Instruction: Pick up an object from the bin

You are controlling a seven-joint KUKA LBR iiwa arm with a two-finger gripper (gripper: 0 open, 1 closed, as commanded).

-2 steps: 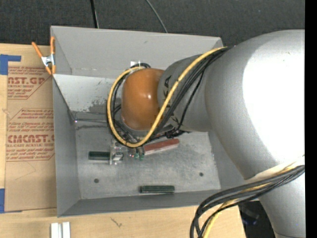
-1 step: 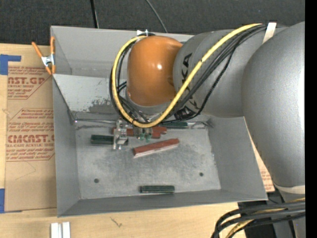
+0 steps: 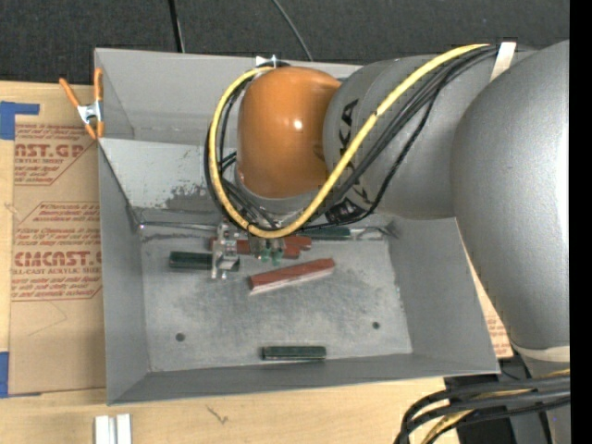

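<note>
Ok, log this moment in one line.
gripper low in bin | between green bar and red bar | dark bar at front, apart

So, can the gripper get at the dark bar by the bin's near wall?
Probably yes: the dark bar lies alone, nothing on it, though the wall beside it may crowd the gripper.

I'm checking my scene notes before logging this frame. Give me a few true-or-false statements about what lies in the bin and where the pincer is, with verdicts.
1. The pincer is beside the short dark green flat bar, towards the left of the grey metal bin. True.
2. The long reddish-brown flat stick stands upright against a wall. False: it lies flat on the floor, slightly slanted.
3. A dark rectangular bar lies alone near the front wall. True.
4. The reddish-brown stick is lifted in the pincer. False: it rests on the floor to the pincer's right.
</note>
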